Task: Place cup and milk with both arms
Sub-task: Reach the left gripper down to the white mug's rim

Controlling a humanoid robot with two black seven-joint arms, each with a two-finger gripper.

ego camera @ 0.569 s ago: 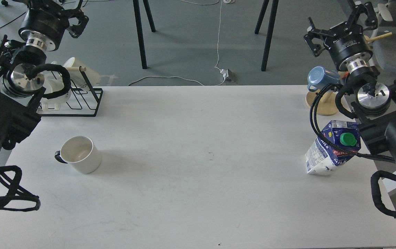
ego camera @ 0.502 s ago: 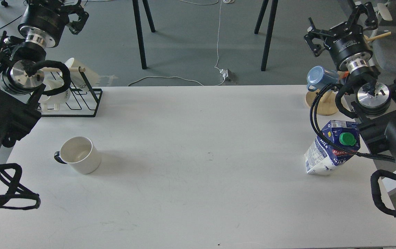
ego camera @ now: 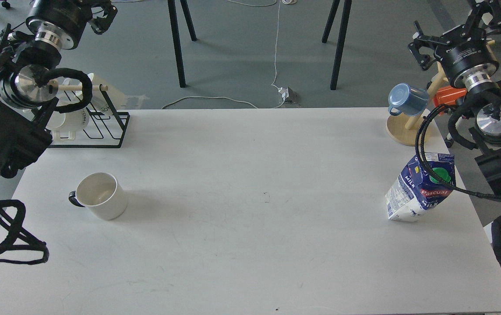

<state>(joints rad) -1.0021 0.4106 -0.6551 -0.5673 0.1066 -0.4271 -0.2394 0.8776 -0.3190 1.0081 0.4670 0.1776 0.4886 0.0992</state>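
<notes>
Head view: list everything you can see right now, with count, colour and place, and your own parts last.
cup: 1, white with black handle, upright, table left.
milk: 1, blue and white carton, green cap, table right.
table: 1, white, fills most of the lower two thirds of the view.
wire rack: 1, black, far left corner, holding white mugs.
wooden mug stand: 1, far right corner, with a blue mug and an orange mug.
left gripper: black, top left, above the floor.
right gripper: black, top right, fingers apart, empty.

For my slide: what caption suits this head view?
Cup and milk stand apart on the table, both arms raised clear.
</notes>
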